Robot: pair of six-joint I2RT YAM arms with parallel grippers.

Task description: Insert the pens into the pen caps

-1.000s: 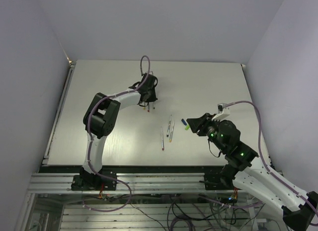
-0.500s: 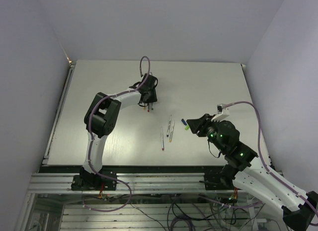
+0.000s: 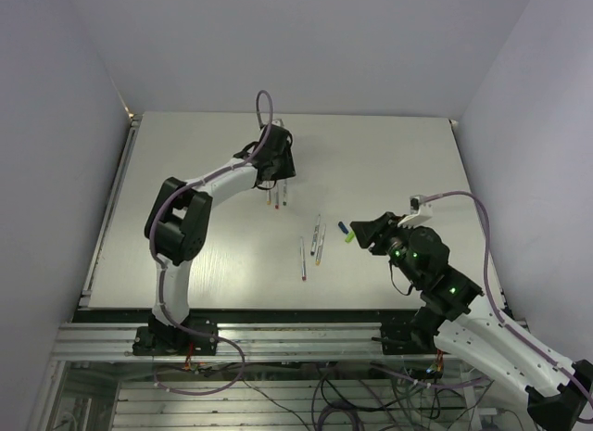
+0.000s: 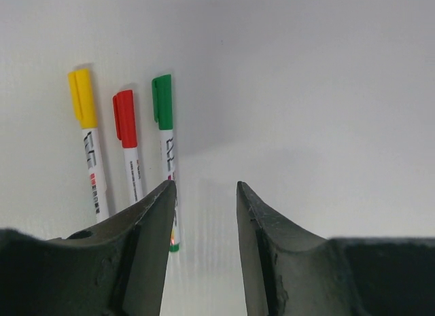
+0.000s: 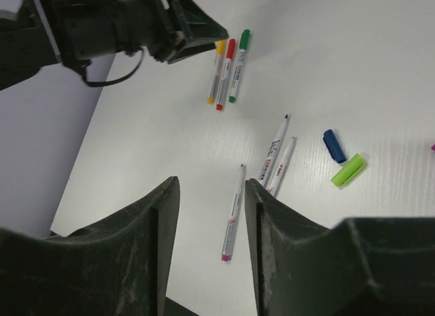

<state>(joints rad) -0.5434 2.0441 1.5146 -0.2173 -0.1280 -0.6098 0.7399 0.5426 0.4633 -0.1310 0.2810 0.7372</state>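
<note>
green-capped pen [image 4: 165, 146] lies partly behind the parted left jaws.

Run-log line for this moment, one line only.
left gripper: open, empty | right gripper: open, empty | capped pens: three | uncapped pens: three | blue cap, light green cap: loose

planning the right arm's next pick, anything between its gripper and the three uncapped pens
Nothing visible. The right gripper hangs open over the table, the three uncapped pens ahead of it; the blue cap and light green cap lie clear of them, to one side.
</note>
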